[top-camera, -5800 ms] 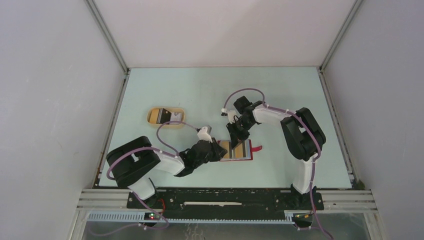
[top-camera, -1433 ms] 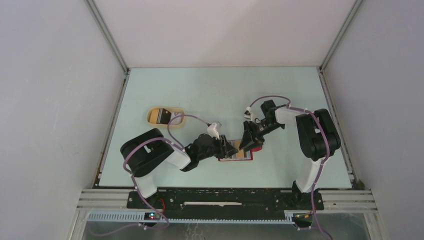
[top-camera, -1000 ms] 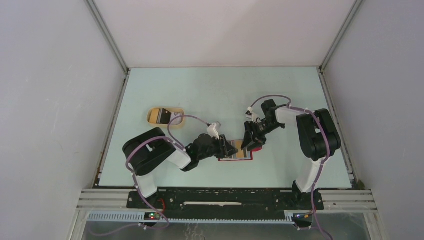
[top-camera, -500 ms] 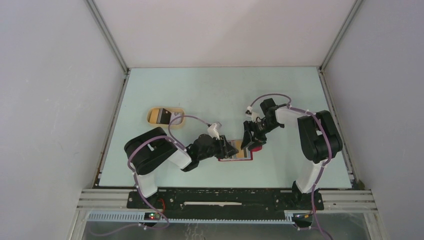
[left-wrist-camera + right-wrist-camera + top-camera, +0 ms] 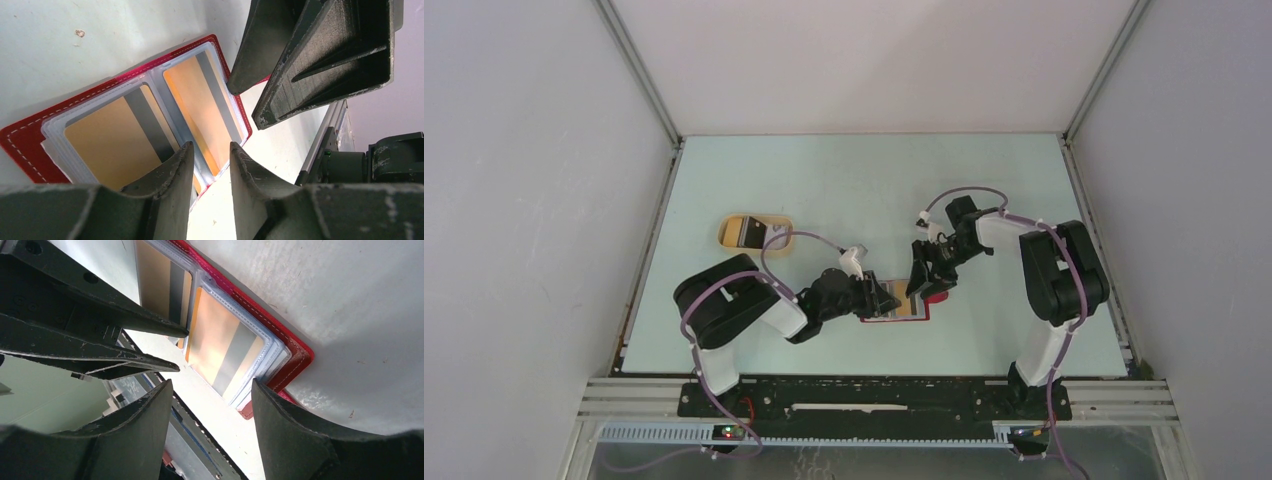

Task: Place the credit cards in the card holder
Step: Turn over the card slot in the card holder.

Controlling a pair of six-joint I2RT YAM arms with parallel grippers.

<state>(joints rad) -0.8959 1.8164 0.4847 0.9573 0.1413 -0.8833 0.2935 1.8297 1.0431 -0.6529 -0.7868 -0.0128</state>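
Both arms have swung right since the first frame. Right end effector is wide open and empty, over the right edge of the card holder. Left end effector is part-open and grips nothing, at the holder's left edge. The holder lies open on the counter with golden-brown cards sleeved inside. The opposing fingers crowd the space over it. Tan tray sits well apart, rear-left.

Soft, even light from above filled the overhead view. The table was pale and bright, with only faint shadows beside the card holder. In the left wrist view, a golden card in the holder's far pocket glowed with glare, and the table below the holder was washed out to white. The left gripper, in front of the holder, was dark and soft-focused. In the right wrist view, a grey shadow lay right of the holder.
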